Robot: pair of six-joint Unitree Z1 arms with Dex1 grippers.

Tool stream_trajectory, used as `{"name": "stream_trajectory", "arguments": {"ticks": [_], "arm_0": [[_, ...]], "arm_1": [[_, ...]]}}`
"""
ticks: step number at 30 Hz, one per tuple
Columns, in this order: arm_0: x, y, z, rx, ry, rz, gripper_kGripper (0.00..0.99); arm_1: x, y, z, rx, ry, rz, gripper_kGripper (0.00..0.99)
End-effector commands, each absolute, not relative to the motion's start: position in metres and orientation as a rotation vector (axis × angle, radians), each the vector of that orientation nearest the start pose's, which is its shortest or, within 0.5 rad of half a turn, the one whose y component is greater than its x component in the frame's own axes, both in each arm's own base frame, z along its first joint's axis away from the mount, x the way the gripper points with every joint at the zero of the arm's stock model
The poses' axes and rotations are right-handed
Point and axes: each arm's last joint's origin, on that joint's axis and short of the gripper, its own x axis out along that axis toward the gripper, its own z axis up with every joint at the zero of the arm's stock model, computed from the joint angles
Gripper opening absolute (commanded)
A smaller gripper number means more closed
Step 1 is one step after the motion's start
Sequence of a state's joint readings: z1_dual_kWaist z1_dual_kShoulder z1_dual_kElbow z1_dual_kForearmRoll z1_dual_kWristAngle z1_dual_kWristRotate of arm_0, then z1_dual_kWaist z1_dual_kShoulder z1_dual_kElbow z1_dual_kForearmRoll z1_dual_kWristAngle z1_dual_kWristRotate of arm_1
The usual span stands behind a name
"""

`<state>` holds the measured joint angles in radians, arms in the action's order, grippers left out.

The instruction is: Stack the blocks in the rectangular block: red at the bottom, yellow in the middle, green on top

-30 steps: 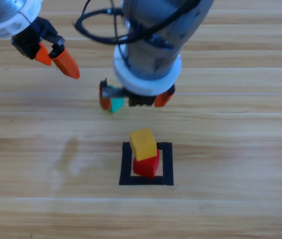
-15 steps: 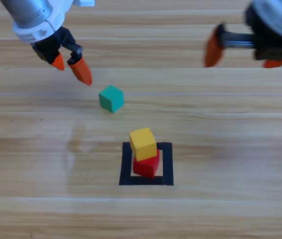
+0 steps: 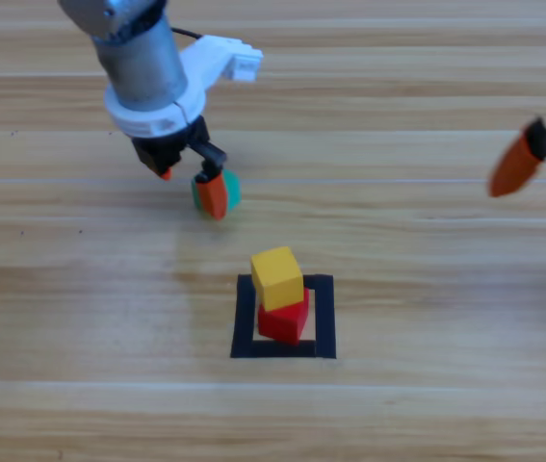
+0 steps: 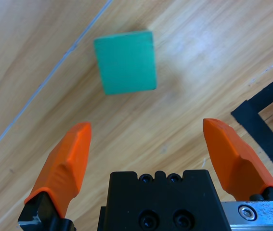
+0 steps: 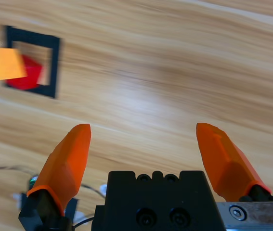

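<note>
Left claw (image 3: 189,185) hanging over green (image 3: 230,189), right claw (image 3: 515,168) cut off at the edge.
High view: a left jaw is hiding part of green; yellow (image 3: 276,276) is sitting on red (image 3: 285,320) inside the tape square (image 3: 244,318), well below the claw. Left wrist view: the jaws are standing wide, green (image 4: 125,62) lying ahead between them, untouched. Right wrist view: the jaws are gaping wide over bare table (image 5: 175,72), stack far off.

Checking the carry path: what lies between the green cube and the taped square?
Only bare wood lies between green cube and square, in the high view.
</note>
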<state>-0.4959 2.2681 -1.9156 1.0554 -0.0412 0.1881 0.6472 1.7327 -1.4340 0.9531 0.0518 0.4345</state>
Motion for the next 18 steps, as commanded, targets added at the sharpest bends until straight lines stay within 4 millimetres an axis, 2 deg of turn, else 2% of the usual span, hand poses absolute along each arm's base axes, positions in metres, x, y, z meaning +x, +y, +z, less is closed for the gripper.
{"name": "stream_trajectory", "arguments": {"ticks": [1, 6, 13, 18], "arm_0": [[0.415, -0.257, 0.205, 0.479, 1.398, -0.556, 0.99], [0.425, -0.271, 0.202, 0.441, 1.408, -0.508, 0.99], [0.432, -0.274, 0.188, 0.424, 1.426, -0.482, 0.99], [0.436, -0.269, 0.182, 0.426, 1.436, -0.472, 0.99]], "arm_1": [[0.26, 0.199, 0.319, 0.062, 1.267, 0.56, 0.968], [0.262, 0.204, 0.297, 0.076, 1.316, 0.603, 0.977], [0.26, 0.202, 0.289, 0.033, 1.32, 0.596, 0.977], [0.259, 0.201, 0.287, 0.026, 1.324, 0.603, 0.977]]}}
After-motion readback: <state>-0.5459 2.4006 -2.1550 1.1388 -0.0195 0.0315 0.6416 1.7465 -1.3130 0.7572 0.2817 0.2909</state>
